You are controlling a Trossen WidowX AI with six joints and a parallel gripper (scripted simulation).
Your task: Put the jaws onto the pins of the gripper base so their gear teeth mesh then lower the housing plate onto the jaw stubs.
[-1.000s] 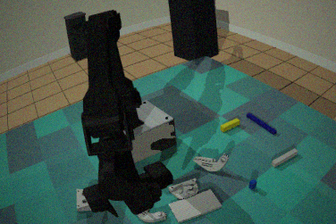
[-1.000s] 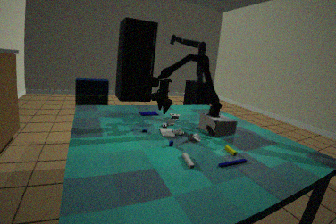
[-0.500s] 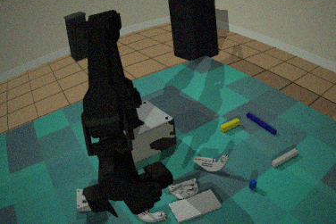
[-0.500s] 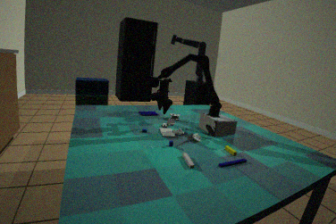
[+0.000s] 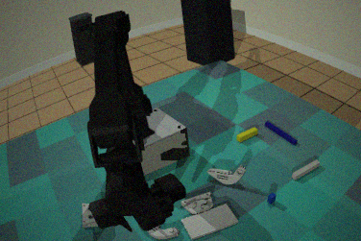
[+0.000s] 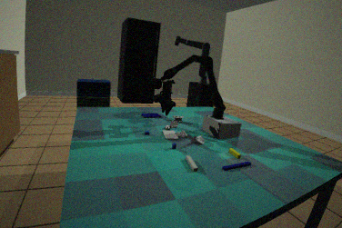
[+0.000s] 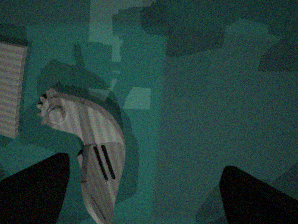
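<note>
White in the wrist view, a toothed jaw (image 5: 164,232) (image 7: 102,132), seemingly unheld.

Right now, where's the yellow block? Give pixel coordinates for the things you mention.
In the top view, the yellow block (image 5: 247,134) (image 6: 235,153) lies right of the robot's base box (image 5: 165,150) (image 6: 221,128), beside the long blue bar (image 5: 280,132) (image 6: 236,165).

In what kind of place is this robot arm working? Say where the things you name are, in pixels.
Perhaps a robot workroom: a black arm (image 5: 112,105) (image 6: 211,81) on a teal patchwork table (image 6: 118,167), a tiled floor (image 6: 41,122) and plain walls (image 6: 282,40), with a tall dark cabinet (image 6: 138,60) behind.
</note>
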